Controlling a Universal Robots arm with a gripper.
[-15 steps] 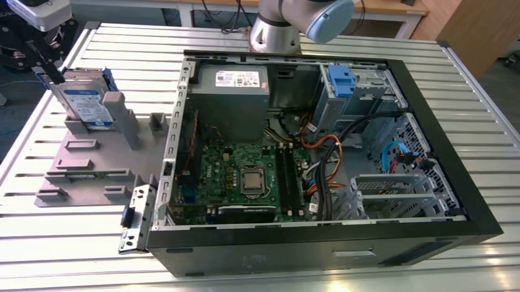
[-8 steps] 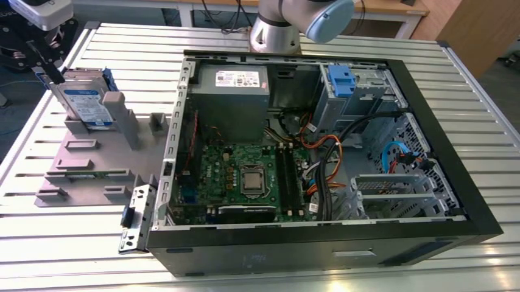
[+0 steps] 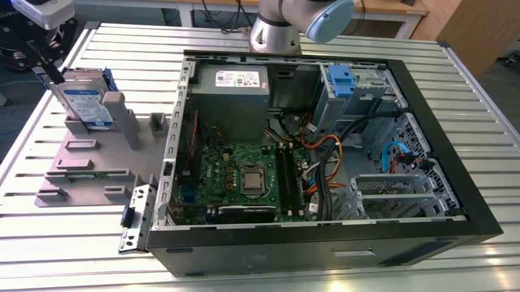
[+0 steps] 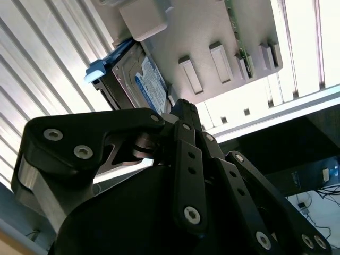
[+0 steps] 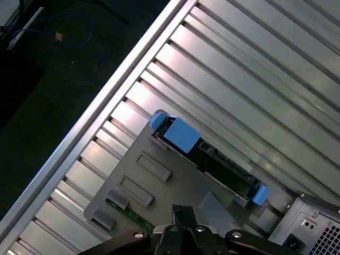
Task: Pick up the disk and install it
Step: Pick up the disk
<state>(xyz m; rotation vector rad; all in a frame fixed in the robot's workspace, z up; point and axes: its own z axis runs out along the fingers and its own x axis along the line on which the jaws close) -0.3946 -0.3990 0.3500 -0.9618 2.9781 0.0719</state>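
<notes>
Narrow, empty pincer [image 3: 57, 76] near the upright disk [image 3: 85, 104] in its grey rack [image 3: 91, 165]

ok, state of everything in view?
disk: upright on edge in the rack, not installed.
rack: flat on the table, holding the disk.
case: on its side, panel off, open.
end effector: close beside the disk's top.

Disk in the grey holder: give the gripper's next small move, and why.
The disk stands upright in the grey holder, not gripped; the gripper hangs near it, toward the exterior view's left. Probably best to shift the gripper over the disk's top edge.
</notes>
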